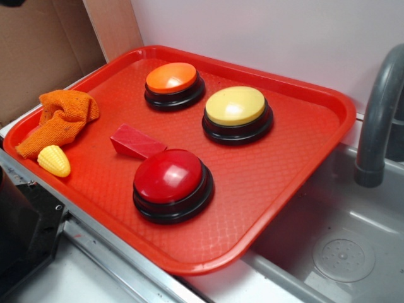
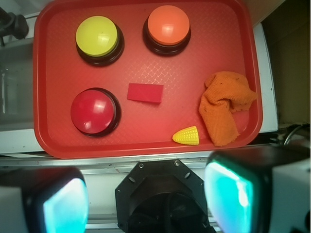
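Note:
My gripper [image 2: 146, 199] hangs open high over the robot's black base [image 2: 165, 199], holding nothing; its teal pads [image 2: 228, 194] stand wide apart. It is off the near edge of a red tray [image 2: 146, 141] and does not show in the exterior view. On the tray sit a red button [image 2: 93, 110], a yellow button [image 2: 97, 36], an orange button [image 2: 168, 25], a red wedge block [image 2: 145, 92], a yellow toy corn [image 2: 187, 136] and a crumpled orange cloth [image 2: 223, 104]. The corn and cloth lie closest to the gripper.
The tray [image 1: 303, 101] rests partly over a grey sink [image 1: 341, 252] with a dark faucet [image 1: 379, 120] at the right. A white wall stands behind, and cardboard [image 1: 38, 50] at the back left. The black robot base [image 1: 25, 233] sits by the tray's near-left edge.

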Robot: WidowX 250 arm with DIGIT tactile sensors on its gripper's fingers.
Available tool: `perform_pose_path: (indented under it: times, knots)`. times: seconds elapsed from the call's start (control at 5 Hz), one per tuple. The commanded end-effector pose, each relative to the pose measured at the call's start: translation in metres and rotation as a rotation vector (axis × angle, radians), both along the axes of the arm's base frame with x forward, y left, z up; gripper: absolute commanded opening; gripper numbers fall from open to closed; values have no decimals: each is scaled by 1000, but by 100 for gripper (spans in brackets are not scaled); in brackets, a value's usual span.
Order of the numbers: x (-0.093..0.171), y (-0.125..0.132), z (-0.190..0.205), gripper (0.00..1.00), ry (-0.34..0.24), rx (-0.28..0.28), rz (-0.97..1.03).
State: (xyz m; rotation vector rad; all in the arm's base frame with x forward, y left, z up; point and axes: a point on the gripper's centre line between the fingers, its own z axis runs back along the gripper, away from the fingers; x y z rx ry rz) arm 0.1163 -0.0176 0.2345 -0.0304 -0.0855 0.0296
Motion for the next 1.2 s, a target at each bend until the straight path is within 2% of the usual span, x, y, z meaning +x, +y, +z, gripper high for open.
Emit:
perform_pose_path:
  times: [0.0, 0.2, 0.4, 0.6, 0.8, 1.0]
  knots:
    - [0, 0, 0, 100, 0, 0, 0]
    - [43, 43, -43, 100, 9, 79, 51]
    - [92, 66, -70, 100, 50, 150, 49]
    - [131, 76, -94, 100, 31, 145, 52]
    - [156, 74, -115, 100, -25, 123, 68]
    - [173, 68, -127, 100, -46, 67, 71]
